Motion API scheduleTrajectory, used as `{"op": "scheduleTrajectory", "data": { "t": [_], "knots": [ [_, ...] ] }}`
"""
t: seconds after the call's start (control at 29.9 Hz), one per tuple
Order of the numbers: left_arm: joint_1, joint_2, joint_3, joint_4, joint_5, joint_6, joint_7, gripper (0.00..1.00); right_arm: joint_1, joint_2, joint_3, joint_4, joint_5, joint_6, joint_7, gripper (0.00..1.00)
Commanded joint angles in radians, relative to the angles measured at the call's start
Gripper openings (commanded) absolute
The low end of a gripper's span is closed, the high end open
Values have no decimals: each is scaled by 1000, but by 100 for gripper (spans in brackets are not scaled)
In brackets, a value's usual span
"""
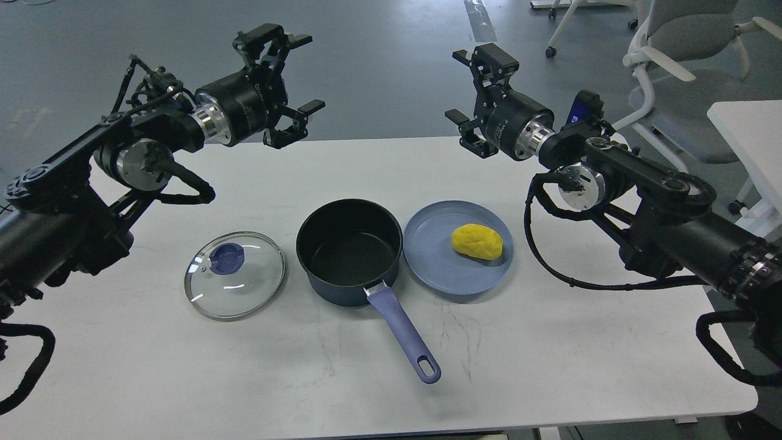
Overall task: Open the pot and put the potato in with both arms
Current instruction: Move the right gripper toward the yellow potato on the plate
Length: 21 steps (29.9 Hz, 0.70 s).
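A dark pot (349, 250) with a purple handle stands open at the table's middle, and it is empty. Its glass lid (235, 274) with a purple knob lies flat on the table to the pot's left. A yellow potato (477, 242) lies on a blue plate (434, 256) just right of the pot. My left gripper (299, 74) is open and empty, held high above the table's far edge, left of the pot. My right gripper (459, 84) is open and empty, held high behind the plate.
The white table (366, 366) has bare surface in front of the pot. An office chair (684, 55) and a second white table (748, 131) stand at the right, off the table's edge.
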Motion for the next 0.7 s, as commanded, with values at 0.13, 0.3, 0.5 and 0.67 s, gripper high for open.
{"op": "scheduleTrajectory", "data": {
  "t": [0.13, 0.3, 0.5, 0.67],
  "knots": [
    [53, 36, -19, -8, 0, -12, -116, 98, 13, -64, -18, 13, -296, -2, 76, 100],
    [86, 70, -21, -22, 0, -13, -120, 98, 39, -127, -50, 46, -345, -5, 117, 100],
    [102, 87, -21, -45, 0, -13, -122, 98, 50, -206, -162, 71, -566, -3, 136, 100],
    [107, 85, -18, -54, 0, -13, -122, 98, 53, -219, -272, 71, -663, -5, 136, 100]
  ]
}}
